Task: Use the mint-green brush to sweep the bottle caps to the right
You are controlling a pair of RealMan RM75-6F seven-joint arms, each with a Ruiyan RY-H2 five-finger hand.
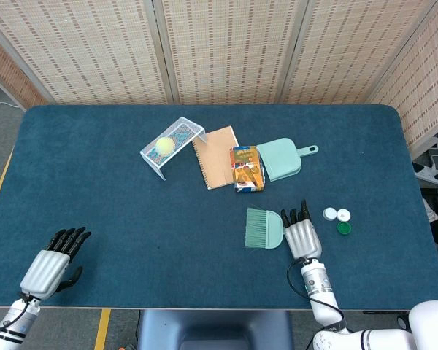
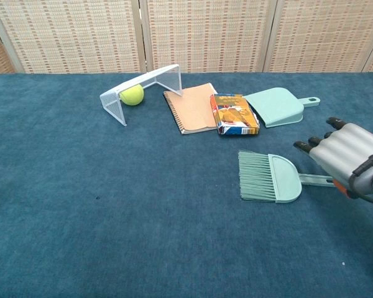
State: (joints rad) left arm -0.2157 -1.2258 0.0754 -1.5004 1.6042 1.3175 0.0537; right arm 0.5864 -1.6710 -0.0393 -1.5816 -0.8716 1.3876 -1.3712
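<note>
The mint-green brush [image 1: 264, 228] lies flat on the blue table, bristles pointing left; the chest view shows the brush [image 2: 270, 178] with its thin handle running right under my right hand [image 2: 348, 152]. My right hand [image 1: 301, 235] sits just right of the brush head with its fingers stretched out and gripping nothing. Two white bottle caps [image 1: 336, 214] and a green cap [image 1: 343, 227] lie close together right of that hand; the chest view hides them. My left hand [image 1: 55, 261] rests open at the near-left table edge.
Behind the brush lie a mint-green dustpan [image 1: 281, 158], a small colourful box [image 1: 247, 168] and a tan spiral notebook [image 1: 217, 157]. A white wire goal holding a tennis ball [image 1: 165, 145] stands further left. The table's right edge [image 1: 416, 211] is beyond the caps.
</note>
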